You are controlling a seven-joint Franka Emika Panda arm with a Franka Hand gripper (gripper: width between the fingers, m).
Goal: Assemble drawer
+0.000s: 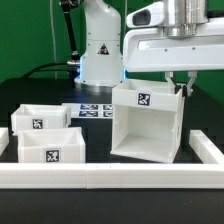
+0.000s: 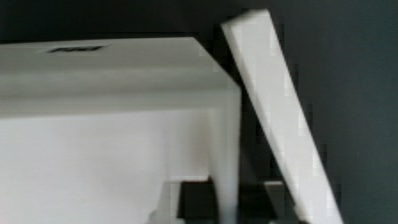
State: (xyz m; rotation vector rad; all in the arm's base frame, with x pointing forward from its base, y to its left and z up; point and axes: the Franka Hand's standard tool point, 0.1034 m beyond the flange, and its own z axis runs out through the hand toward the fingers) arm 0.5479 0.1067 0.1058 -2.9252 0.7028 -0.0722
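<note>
Drawer case first: the tall boxy white plastic drawer case (image 1: 146, 125) is held tilted at the black table (image 1: 100, 212), open side toward the exterior camera, at about 4 o'clock from the middle of the exterior view.

The arm's silver two-finger gripper (image 1: 180, 90) hangs over the rim at the case's 2 o'clock corner, one finger on each side of the side wall. In the wrist view that thin white wall (image 2: 267, 110) runs right up between the dark fingers (image 2: 192, 202). It's actually pinching the wall, not just straddling it. My guess on why there: the box is way too wide for the jaws, so a thin wall is the only bit that fits.

Other stuff: two small open-top white plastic trays (image 1: 38, 118) (image 1: 50, 150) sit out at 9 o'clock, one behind the other, not in the case yet. The front one is just beside the case. The flat white marker board (image 1: 92, 108) lies just left of the middle, behind them. The long low white rail (image 1: 110, 178) runs across 6 o'clock, so sliding the case forward would probably bump it.
</note>
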